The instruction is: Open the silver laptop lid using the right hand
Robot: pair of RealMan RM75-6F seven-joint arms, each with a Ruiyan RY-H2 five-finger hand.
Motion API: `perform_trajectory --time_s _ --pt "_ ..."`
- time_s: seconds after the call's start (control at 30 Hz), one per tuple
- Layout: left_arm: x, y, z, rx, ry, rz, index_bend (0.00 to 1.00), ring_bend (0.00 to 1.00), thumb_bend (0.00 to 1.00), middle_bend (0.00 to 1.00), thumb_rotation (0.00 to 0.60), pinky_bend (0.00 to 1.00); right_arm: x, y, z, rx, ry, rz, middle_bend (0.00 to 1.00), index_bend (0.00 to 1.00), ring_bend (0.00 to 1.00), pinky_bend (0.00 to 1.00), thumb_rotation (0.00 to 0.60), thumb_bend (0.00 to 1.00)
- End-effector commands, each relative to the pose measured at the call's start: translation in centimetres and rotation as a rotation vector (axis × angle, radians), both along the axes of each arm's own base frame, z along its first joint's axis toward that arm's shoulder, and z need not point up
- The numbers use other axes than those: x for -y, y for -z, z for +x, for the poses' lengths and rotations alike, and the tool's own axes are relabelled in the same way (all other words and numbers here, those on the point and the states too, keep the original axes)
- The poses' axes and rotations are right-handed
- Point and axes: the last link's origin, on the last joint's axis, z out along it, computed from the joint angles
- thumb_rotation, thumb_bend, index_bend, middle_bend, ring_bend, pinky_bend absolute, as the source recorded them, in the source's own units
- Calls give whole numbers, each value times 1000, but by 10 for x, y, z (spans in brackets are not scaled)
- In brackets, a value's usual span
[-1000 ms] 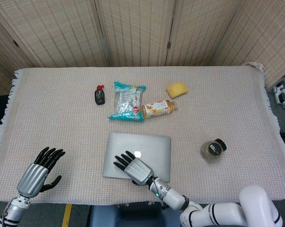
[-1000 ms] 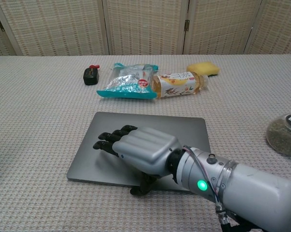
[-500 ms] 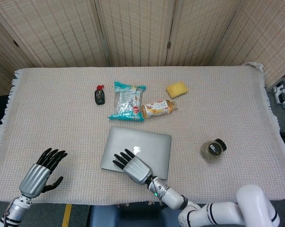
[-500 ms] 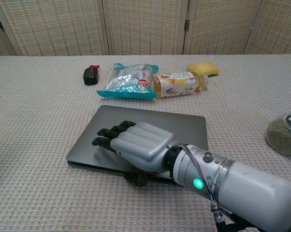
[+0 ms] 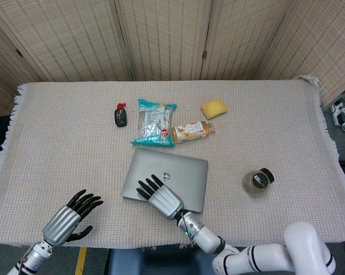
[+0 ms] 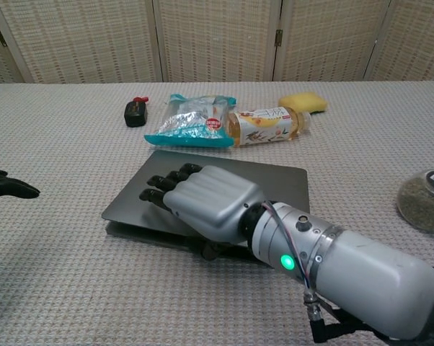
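Note:
The silver laptop [image 5: 175, 171] lies near the table's front edge, its lid [image 6: 271, 184] raised a little at the front so a dark gap shows beneath. My right hand [image 5: 161, 199] grips the lid's front edge, with the fingers [image 6: 166, 189] lying on top and the thumb tucked underneath. My left hand [image 5: 69, 220] hovers at the front left of the table with fingers spread and nothing in it; in the chest view only the left hand's fingertips [image 6: 6, 187] reach in from the left edge.
Behind the laptop lie a teal snack bag [image 5: 154, 129], a tea bottle [image 5: 191, 131] on its side, a yellow sponge [image 5: 214, 107] and a small black object with a red cap [image 5: 120, 116]. A lidded jar [image 5: 257, 181] stands right of the laptop.
The lid's front edge has come up off the base under my right hand. My left hand has moved to the right, toward the laptop.

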Motion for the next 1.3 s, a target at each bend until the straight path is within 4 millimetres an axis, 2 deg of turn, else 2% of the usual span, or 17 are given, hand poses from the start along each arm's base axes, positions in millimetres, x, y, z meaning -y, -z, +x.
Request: perform_trajectory --time_s 0.03,0.33,0.73,1.3 --pt "-1 14 5 -4 23 -71 173 133 412 172 600 0 1 -2 3 -5 -4 -19 0 0 0 0 600 586" --pt "-22 41 30 -33 70 -192 110 72 530 157 600 0 5 -9 11 -15 -11 -72 0 0 0 0 600 645" --pt "-53 72 62 -67 67 -241 75 39 552 116 600 0 11 -16 12 -21 8 -112 0 0 0 0 600 649" --pt "-83 95 76 -113 -15 -263 25 0 553 83 600 0 15 -15 14 -34 13 -131 0 0 0 0 600 649"
